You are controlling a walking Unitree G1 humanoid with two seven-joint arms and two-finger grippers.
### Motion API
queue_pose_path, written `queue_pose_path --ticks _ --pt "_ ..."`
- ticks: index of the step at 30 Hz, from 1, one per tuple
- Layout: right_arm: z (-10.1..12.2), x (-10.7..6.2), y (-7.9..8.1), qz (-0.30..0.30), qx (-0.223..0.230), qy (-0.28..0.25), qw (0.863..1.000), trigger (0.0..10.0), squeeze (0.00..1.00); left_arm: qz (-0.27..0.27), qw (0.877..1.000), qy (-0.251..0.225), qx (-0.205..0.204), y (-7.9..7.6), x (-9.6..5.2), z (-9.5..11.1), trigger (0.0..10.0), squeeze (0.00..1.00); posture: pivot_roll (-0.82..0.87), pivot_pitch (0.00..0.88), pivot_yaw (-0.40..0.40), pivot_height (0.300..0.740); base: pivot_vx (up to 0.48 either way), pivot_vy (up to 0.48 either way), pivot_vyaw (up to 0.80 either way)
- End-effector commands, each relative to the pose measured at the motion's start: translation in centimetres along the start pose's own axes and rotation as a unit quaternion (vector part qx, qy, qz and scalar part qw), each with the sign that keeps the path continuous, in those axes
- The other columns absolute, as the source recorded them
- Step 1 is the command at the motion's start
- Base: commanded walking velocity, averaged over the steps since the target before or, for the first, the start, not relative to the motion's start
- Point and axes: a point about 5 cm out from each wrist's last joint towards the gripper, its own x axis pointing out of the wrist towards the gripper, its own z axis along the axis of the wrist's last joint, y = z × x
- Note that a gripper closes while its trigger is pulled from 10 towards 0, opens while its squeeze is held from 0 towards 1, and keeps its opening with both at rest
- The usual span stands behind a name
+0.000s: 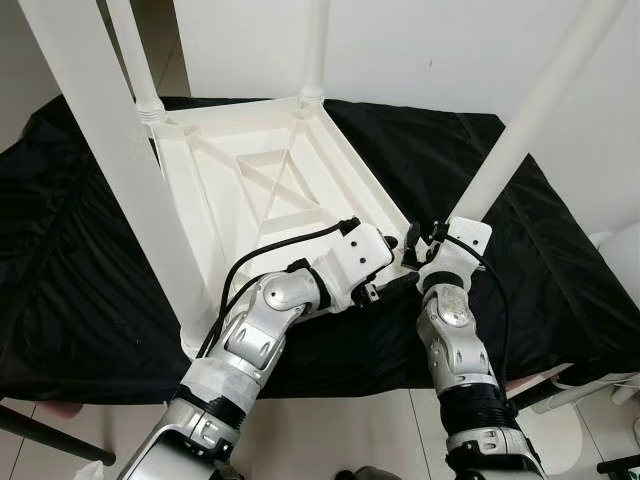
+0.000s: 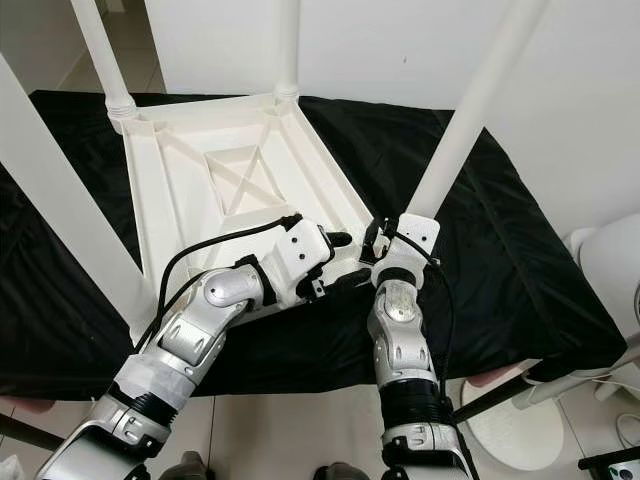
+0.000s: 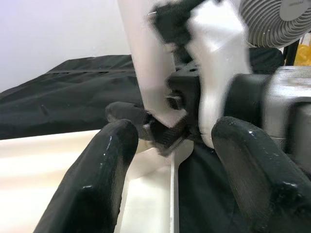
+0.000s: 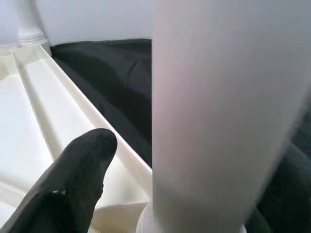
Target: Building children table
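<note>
A black cloth (image 1: 90, 250) covers the surface, with the upturned white table (image 1: 250, 180) on it

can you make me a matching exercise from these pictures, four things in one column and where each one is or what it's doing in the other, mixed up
Things:
1. white tabletop
2. black cloth
3. right gripper
4. left gripper

Place or state:
A. spread under the tabletop
B. fingers on either side of the base of the near right leg
C. lying upside down with its legs pointing up
D. open by the tabletop's near right corner, pointing toward the other gripper

Pairs: 1-C, 2-A, 3-B, 4-D
</note>
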Motion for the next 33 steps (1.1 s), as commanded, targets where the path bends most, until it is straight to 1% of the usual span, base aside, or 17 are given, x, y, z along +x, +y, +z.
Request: queue_pose_path --ticks 1,2,8,14,15,16,17,18,19,20,22,24,26,27,28,29,33 --pt "-0.3 -1.1 -0.7 0.003 -0.01 -0.007 1.0 10.0 0.8 0.013 1.0 0.002 -0.002 0.0 -0.1 0.0 10.0 0.0 0.04 0.0 -0.073 0.74 0.0 0.0 0.0" --pt "-0.5 -2.1 -1.2 0.005 -0.018 -0.013 1.0 10.0 0.0 0.013 1.0 0.002 -0.003 0.0 -0.1 0.0 10.0 0.0 0.04 0.0 -0.075 0.74 0.0 0.0 0.0" --pt "-1.2 -4.5 -2.4 0.016 -0.041 -0.02 0.999 10.0 0.0 0.012 1.0 0.001 -0.003 -0.1 0.0 0.0 10.0 0.0 0.03 0.0 -0.077 0.74 0.0 0.0 0.0" --pt "-1.4 -5.3 -2.5 0.03 -0.037 -0.018 0.999 10.0 0.0 0.011 1.0 0.0 -0.003 -0.1 0.0 0.0 10.0 0.0 0.03 0.0 -0.075 0.74 0.0 0.0 0.0" --pt "-1.5 -5.8 -2.2 0.053 -0.032 -0.014 0.998 4.7 0.0 0.009 1.0 -0.001 -0.001 -0.1 -0.1 0.1 10.0 0.0 0.02 0.0 -0.072 0.74 0.0 0.0 0.0" --pt "-1.5 -5.8 -2.2 0.053 -0.032 -0.014 0.998 4.7 0.0 0.009 1.0 -0.001 -0.001 -0.1 -0.1 0.1 10.0 0.0 0.02 0.0 -0.072 0.74 0.0 0.0 0.0" --pt "-1.6 -6.1 -2.0 0.069 -0.031 -0.011 0.997 0.9 0.0 0.007 1.0 -0.002 0.001 0.0 -0.1 0.1 10.0 0.0 0.02 0.0 -0.071 0.74 0.0 0.0 0.0" --pt "-1.6 -6.1 -2.0 0.069 -0.031 -0.011 0.997 0.9 0.0 0.007 1.0 -0.002 0.001 0.0 -0.1 0.1 10.0 0.0 0.02 0.0 -0.071 0.74 0.0 0.0 0.0" --pt "-1.8 -6.4 -1.5 0.101 -0.019 0.0 0.995 0.0 0.0 0.003 1.0 -0.004 0.003 0.0 -0.3 0.2 10.0 0.0 0.02 0.0 -0.071 0.74 0.0 0.0 0.0" --pt "-1.8 -6.4 -1.5 0.101 -0.019 0.0 0.995 0.0 0.0 0.003 1.0 -0.004 0.003 0.0 -0.3 0.2 10.0 0.0 0.02 0.0 -0.071 0.74 0.0 0.0 0.0" --pt "-1.9 -6.8 -0.4 0.158 -0.007 0.013 0.987 0.0 0.0 -0.035 0.999 -0.016 0.003 -0.6 -0.7 0.7 10.0 0.0 0.02 0.0 -0.071 0.74 0.0 0.0 0.0" --pt "-1.9 -6.8 -0.4 0.158 -0.007 0.013 0.987 0.0 0.0 -0.035 0.999 -0.016 0.003 -0.6 -0.7 0.7 10.0 0.0 0.02 0.0 -0.071 0.74 0.0 0.0 0.0" --pt "-1.9 -6.9 0.1 0.184 0.006 0.017 0.983 0.0 0.0 -0.058 0.998 -0.021 0.005 -1.0 -1.1 1.0 10.0 0.0 0.02 0.0 -0.073 0.74 0.0 0.0 0.0" --pt "-1.8 -6.8 0.1 0.189 0.006 0.015 0.982 2.6 0.0 -0.064 0.998 -0.018 0.01 -1.2 -1.2 0.9 10.0 0.0 0.02 0.0 -0.075 0.74 0.0 0.0 0.0" --pt "-1.8 -6.8 0.1 0.189 0.006 0.015 0.982 2.6 0.0 -0.064 0.998 -0.018 0.01 -1.2 -1.2 0.9 10.0 0.0 0.02 0.0 -0.075 0.74 0.0 0.0 0.0" --pt "-1.6 -6.5 0.0 0.19 0.003 0.012 0.982 10.0 0.0 -0.069 0.997 -0.015 0.012 -1.3 -1.2 0.9 10.0 0.0 0.02 0.0 -0.074 0.74 0.0 0.0 0.0" --pt "-1.2 -5.5 -0.6 0.182 -0.003 0.004 0.983 10.0 0.0 -0.085 0.996 -0.01 0.011 -1.7 -1.4 0.9 10.0 0.0 0.03 0.0 -0.075 0.74 0.0 0.0 0.0"
